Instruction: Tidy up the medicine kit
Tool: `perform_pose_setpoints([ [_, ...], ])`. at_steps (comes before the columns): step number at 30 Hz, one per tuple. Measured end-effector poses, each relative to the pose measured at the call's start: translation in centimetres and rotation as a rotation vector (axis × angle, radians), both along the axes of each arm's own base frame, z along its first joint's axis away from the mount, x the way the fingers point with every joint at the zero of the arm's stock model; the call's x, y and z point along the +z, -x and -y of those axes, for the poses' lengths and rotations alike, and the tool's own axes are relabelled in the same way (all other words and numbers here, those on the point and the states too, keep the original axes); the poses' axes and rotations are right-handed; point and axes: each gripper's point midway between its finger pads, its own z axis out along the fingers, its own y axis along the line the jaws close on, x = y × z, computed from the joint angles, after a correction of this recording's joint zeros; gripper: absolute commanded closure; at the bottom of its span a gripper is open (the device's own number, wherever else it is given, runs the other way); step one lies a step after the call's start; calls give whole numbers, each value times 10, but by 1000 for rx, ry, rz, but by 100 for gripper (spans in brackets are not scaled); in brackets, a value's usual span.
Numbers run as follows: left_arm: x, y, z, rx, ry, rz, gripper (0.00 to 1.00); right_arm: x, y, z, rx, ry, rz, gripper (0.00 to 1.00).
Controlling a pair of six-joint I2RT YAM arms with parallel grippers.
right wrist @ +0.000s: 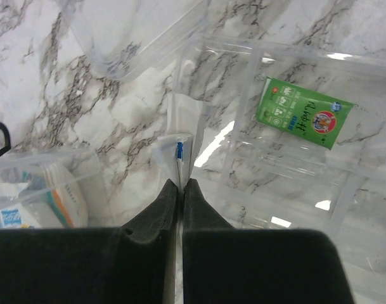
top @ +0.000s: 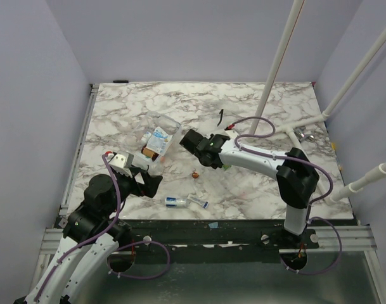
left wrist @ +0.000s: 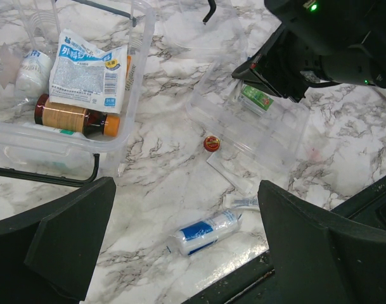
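Left gripper hangs at 8 o'clock of the table, fingers spread wide and holding nothing. Past it toward 7 o'clock, close to the near edge, a blue-and-white roll lies on its side, with a small tube just beside it at its 3 o'clock. Farther in, near the table's middle, a little red tin sits on the marble just beside the edge of a clear tray. A green packet lies flat in one tray compartment. Right gripper reaches in from 4 o'clock. Its fingers are pinched together on a thin white sachet, held over the tray's rim on the bin side. At 9 o'clock from that gripper stands a clear bin. It holds a white pouch with blue print, a brown bottle on its side and a white bottle. Beyond, at 12 o'clock, a black hooked handle sits on another clear container.
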Motion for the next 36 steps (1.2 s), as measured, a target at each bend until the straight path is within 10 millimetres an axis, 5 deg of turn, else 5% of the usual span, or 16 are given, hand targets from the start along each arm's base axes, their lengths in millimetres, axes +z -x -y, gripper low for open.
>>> perform_pose_setpoints([
  [16,0,1,1,-5,0,0,2,-25,-9,26,-192,-50,-20,99],
  [36,0,1,1,-5,0,0,2,-69,-24,24,-192,-35,-72,99],
])
